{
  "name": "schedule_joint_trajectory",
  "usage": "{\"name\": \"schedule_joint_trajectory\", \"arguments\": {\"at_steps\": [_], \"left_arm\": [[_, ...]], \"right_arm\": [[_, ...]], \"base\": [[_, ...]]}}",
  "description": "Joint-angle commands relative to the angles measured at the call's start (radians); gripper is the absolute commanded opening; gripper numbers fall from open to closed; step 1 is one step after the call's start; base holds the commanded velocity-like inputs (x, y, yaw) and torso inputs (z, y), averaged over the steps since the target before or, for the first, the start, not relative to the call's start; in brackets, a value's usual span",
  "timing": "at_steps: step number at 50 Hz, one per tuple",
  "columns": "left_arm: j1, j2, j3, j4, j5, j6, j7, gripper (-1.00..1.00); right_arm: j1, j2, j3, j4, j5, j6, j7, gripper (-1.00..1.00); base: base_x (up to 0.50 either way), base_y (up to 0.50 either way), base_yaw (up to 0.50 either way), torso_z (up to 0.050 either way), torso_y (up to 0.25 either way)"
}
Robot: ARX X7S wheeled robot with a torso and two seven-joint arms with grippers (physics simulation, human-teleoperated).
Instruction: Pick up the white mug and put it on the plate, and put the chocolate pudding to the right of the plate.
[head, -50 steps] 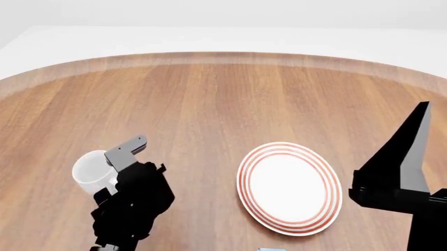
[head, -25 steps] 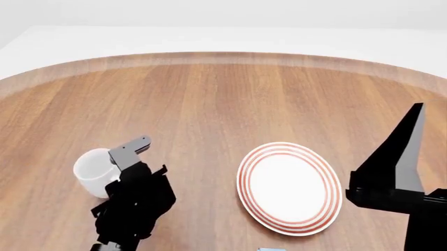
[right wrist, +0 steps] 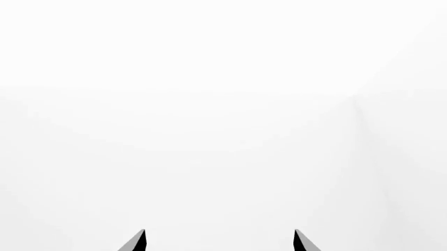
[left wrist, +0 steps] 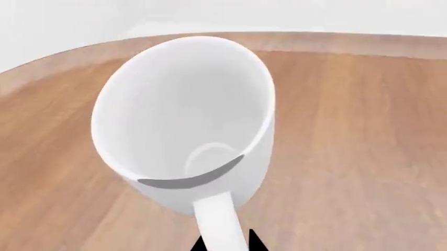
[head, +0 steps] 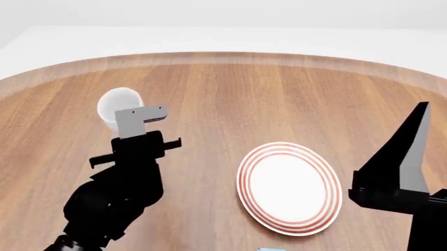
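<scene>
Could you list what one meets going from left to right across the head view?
White mug and, overlapping it, the left end effector → plate → right end effector.

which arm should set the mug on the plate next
Left. Its hand already grips the white mug by the handle, raised left of the plate. The right hand points upward, open and empty.
</scene>
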State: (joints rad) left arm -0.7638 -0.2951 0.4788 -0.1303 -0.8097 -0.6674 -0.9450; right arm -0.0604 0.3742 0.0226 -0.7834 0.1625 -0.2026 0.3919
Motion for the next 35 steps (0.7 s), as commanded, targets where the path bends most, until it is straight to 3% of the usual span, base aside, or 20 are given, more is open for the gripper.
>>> {"name": "schedule_joint_trajectory", "arguments": {"at_steps": [1,12,30,35], "left_arm": [[-0.064,-0.104,0.083,0.278,-0.022,-0.133,0.136,-1.00],[-0.193,-0.153,0.191,0.294,-0.025,-0.139,0.416,-1.00],[-0.375,-0.136,0.296,0.155,-0.067,-0.101,0.875,-1.00],[-0.419,-0.127,0.321,0.115,-0.045,-0.086,0.947,-1.00]], "right_arm": [[-0.001,-0.014,0.026,-0.001,-0.017,-0.005,-0.017,1.00],[0.006,-0.009,0.026,-0.007,-0.016,0.006,-0.011,1.00],[0.007,-0.003,0.026,-0.013,-0.005,0.008,-0.004,1.00],[0.005,-0.001,0.026,-0.016,-0.006,0.009,-0.003,1.00]], "base": [[0.00,0.00,0.00,0.000,0.000],[0.00,0.00,0.00,0.000,0.000],[0.00,0.00,0.00,0.000,0.000],[0.00,0.00,0.00,0.000,0.000]]}}
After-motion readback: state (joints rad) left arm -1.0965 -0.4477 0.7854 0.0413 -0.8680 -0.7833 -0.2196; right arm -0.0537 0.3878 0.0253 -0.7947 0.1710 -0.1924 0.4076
